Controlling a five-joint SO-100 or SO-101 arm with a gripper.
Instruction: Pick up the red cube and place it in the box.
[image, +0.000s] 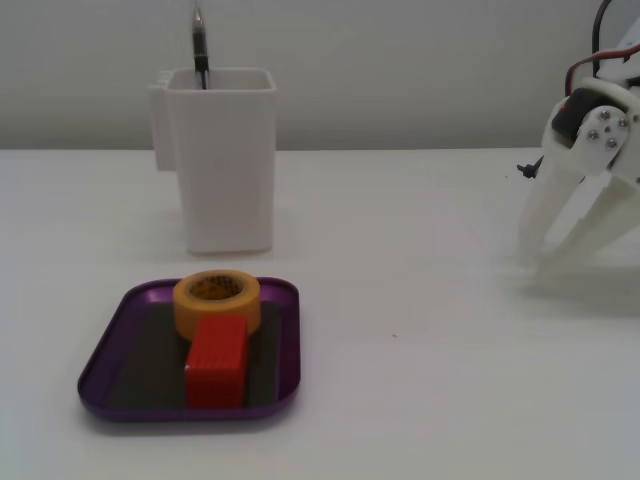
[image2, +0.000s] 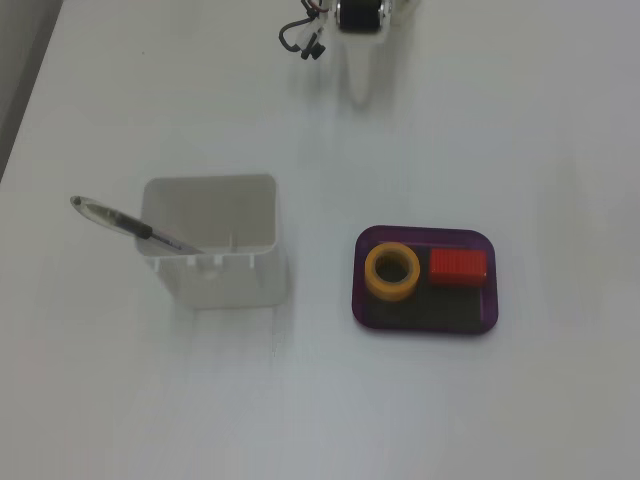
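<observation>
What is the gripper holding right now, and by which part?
Nothing. The gripper is empty, its fingers together; the red cube lies in the box.
</observation>
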